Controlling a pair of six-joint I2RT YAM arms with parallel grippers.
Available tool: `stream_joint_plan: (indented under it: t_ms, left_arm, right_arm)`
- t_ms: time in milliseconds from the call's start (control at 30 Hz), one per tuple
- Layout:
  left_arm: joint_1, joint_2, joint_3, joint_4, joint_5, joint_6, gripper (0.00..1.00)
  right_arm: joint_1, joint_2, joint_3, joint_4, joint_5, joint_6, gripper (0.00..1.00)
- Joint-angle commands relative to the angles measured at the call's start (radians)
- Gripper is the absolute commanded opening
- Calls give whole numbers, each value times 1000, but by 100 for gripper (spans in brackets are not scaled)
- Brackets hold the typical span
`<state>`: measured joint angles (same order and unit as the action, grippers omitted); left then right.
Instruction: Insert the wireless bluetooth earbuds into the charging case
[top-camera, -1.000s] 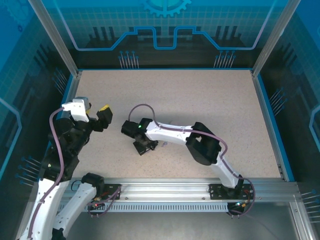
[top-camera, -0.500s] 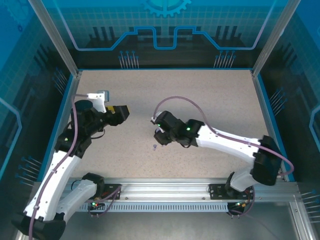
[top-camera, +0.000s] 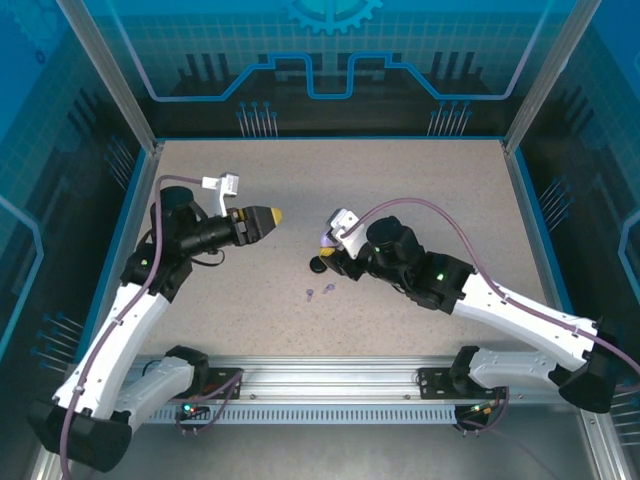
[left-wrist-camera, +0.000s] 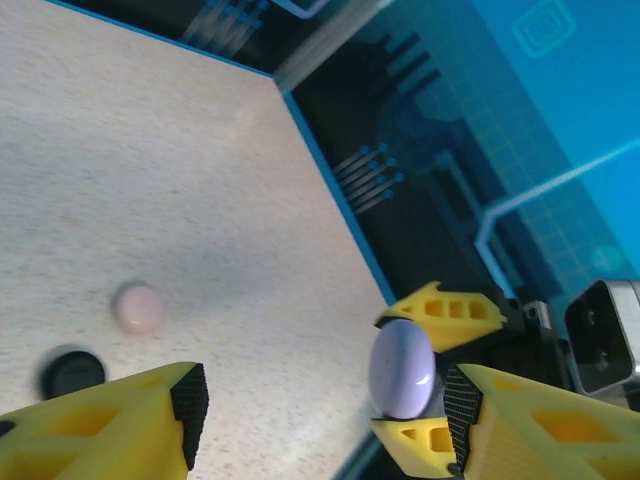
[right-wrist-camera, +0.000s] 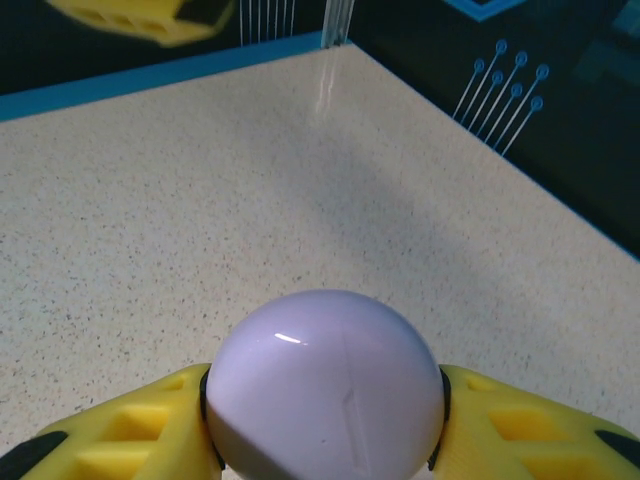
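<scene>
Right tool (top-camera: 327, 245) with lavender case (right-wrist-camera: 325, 385) swung rightward; left tool (top-camera: 271, 214) advanced centreward.

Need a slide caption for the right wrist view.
Right end effector grips a round lavender case, speckled tabletop beyond.

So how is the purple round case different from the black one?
The lavender case is pale purple, while the black case is dark. The lavender case is clamped between the fingers of the right gripper, while the black case lies loose on the table with nothing touching it. Both are small and round.
</scene>
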<state>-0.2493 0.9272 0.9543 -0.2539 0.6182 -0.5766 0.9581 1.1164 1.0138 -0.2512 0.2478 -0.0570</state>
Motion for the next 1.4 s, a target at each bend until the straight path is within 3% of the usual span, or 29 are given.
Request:
stream_joint_plan:
  t_ms: [0,333,900,1367]
  left_arm:
    - [-62,28,18,91,105,-70,66]
    - [-189,132,51,119,98,-67,64]
    - [-235,198,70,131,132,-69,52]
    - [-250,228,87,52,130,-14,35]
  right_arm:
    - [-15,-4,40,46,-33,-66,48]
    - [-15,8,69,48,-54,-82,48]
    - [-14,45,100,11,-45,-99,48]
    - [-13,70,130,-28,-30,-109,48]
